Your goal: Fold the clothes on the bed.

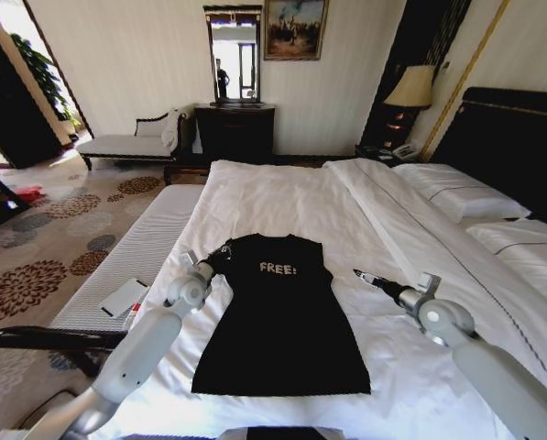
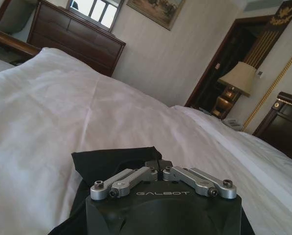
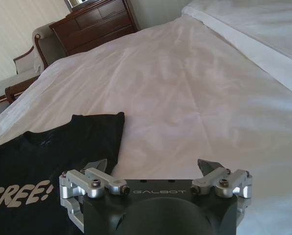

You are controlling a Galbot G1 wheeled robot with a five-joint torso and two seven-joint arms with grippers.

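Pale grey arms are being shown; each black gripper [image 3: 153, 169] is being marked "GALBOT", with silver screwed linkages, seemingly aluminium.

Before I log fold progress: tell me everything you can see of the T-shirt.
The T-shirt is black, soft-looking fabric with small white "FREE!" lettering on the chest. It lies flat, front up, on the bed, right sleeve folded in but left sleeve still sticking out, collar toward the far end. The left hand is shut on its left shoulder corner; the right hand is open just beside its right shoulder.
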